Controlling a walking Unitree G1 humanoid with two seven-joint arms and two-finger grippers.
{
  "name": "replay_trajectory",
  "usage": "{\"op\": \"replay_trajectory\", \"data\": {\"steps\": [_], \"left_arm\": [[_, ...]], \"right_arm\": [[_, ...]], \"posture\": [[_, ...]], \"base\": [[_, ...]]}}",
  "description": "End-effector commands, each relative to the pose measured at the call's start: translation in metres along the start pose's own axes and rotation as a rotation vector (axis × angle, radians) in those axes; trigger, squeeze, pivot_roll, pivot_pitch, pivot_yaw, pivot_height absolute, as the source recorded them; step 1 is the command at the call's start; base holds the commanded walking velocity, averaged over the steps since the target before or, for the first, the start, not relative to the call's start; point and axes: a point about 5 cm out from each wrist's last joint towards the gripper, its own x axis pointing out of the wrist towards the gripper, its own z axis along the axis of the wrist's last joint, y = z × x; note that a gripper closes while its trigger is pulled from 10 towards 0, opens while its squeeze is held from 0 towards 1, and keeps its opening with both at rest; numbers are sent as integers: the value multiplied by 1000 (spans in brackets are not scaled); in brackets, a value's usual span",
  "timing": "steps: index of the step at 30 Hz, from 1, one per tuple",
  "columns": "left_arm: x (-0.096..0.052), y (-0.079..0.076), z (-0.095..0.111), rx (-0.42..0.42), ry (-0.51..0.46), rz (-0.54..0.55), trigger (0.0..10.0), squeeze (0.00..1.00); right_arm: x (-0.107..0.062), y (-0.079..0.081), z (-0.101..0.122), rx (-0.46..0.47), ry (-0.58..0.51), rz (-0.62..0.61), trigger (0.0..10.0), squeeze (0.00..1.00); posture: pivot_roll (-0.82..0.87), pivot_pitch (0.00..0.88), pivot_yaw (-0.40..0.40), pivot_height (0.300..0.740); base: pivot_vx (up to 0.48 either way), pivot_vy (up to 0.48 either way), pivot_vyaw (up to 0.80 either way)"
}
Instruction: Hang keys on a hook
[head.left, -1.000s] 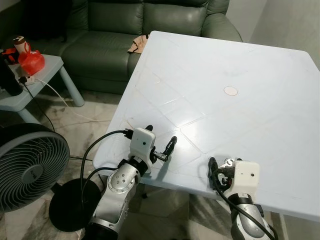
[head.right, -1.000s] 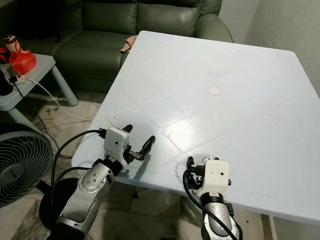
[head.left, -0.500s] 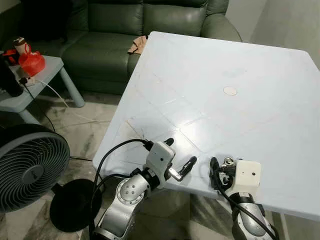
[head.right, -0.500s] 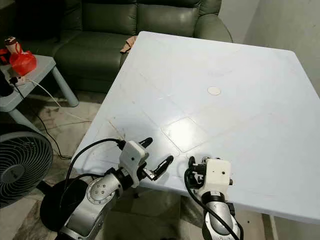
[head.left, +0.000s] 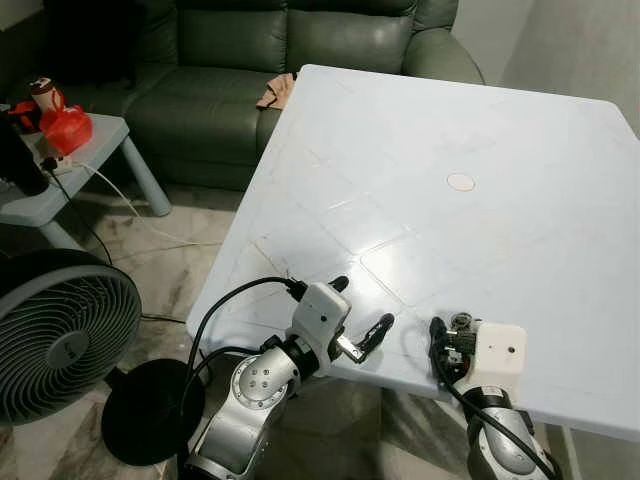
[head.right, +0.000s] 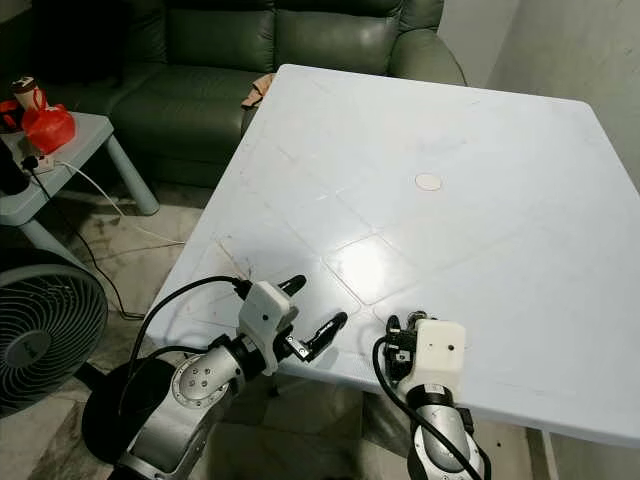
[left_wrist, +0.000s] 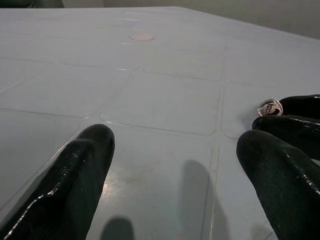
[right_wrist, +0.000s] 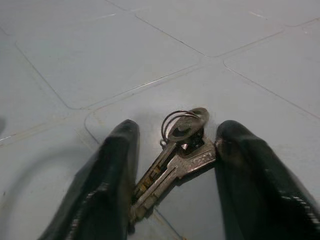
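A bunch of keys (right_wrist: 176, 162) on a wire ring lies on the white worktop (head.left: 480, 120) between the two black fingers (right_wrist: 112, 185) of the right gripper (right_wrist: 172, 180), which are spread to either side and not clenched on it. That gripper sits at the lower right of the left eye view, low over the worktop's near edge. The left gripper (head.left: 358, 318), fingers parted and grasping nothing, reaches over the same edge at lower centre.

left end effector (head.left: 360, 322): lower centre of head view, fingers spread apart, forearm angled up from lower left | right end effector (right_wrist: 172, 165): lower right, fingers parted, wrist bent downward
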Motion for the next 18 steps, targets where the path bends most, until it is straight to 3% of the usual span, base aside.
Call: {"op": "replay_trajectory", "data": {"steps": [1,18], "left_arm": [[-1,0,2,0,-3,8,10000,0],[-1,2,3,1,-7,26,10000,0]], "right_arm": [[-2,-1,3,9,-6,-10,0,0],[-1,-1,4,4,-19,-27,0,0]], "posture": [[-113,139,-3,740],[-111,145,-4,740]], "base": [[0,0,0],[0,0,0]]}}
